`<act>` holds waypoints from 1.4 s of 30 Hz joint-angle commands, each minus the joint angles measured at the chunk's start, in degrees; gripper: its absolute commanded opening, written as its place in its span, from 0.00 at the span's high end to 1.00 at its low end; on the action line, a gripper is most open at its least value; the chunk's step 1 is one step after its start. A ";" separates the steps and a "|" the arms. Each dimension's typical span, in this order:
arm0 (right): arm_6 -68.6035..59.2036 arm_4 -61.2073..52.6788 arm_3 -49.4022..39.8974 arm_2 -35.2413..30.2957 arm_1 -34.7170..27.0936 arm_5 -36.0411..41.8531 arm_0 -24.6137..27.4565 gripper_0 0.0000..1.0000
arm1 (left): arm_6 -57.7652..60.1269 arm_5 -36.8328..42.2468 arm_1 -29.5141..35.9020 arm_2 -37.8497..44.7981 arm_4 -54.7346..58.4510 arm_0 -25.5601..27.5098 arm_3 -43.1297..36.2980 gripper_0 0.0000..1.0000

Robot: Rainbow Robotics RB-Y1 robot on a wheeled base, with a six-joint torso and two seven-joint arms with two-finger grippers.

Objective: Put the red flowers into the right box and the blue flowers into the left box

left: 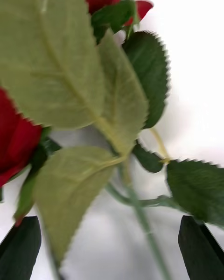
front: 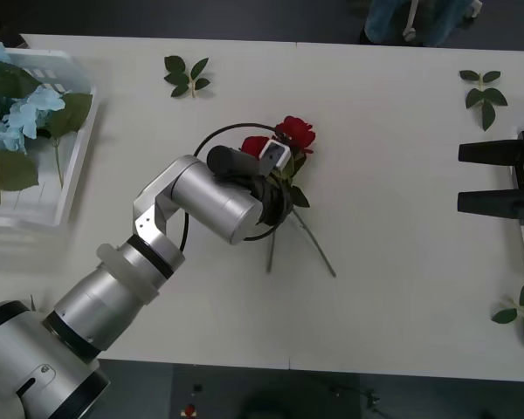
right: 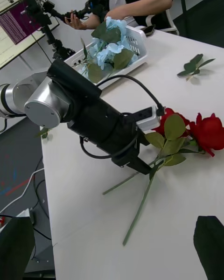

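left end effector [right: 151, 168] spread over red flowers [front: 294, 133] — table

the left gripper [right: 151, 168] hides part of the red flowers [front: 294, 133]; the left box [front: 70, 188] is cut by the picture edge; nearby leaves are blurred.

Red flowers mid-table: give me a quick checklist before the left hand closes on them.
1. Left hand over the red flowers: ok.
2. Its fingers open, stems and leaves between them: ok.
3. One stem only between the fingers: cannot tell, two roses lie crossed.
4. Blue flowers already lying in the left box: ok.
5. Right hand open, parked at the table's right edge, away from the roses: ok.
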 commanded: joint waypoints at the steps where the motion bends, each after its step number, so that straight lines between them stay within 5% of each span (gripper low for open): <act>1: -0.66 -0.71 -0.86 -1.11 0.90 -0.25 -0.48 0.00 | 1.79 -1.31 -1.01 -0.79 0.47 -1.80 -0.93 0.15; 18: -0.66 -0.71 -0.86 -1.11 0.90 -0.25 -0.48 0.00 | 0.74 -3.07 -1.01 -2.29 -1.99 -1.80 2.59 0.24; 24: -0.66 -0.71 -0.86 -1.11 0.90 -0.25 -0.48 0.00 | 0.48 -3.07 -1.01 -2.38 -2.87 -1.80 3.20 0.99; 33: -0.66 -0.71 -0.86 -1.11 0.90 -0.25 -0.48 0.00 | 0.74 -2.89 1.10 -2.38 -4.80 -0.66 0.04 1.00; 42: -0.66 -0.71 -0.86 -1.11 0.90 -0.25 -0.48 0.00 | 0.48 3.96 14.81 -0.27 1.44 10.33 -22.99 1.00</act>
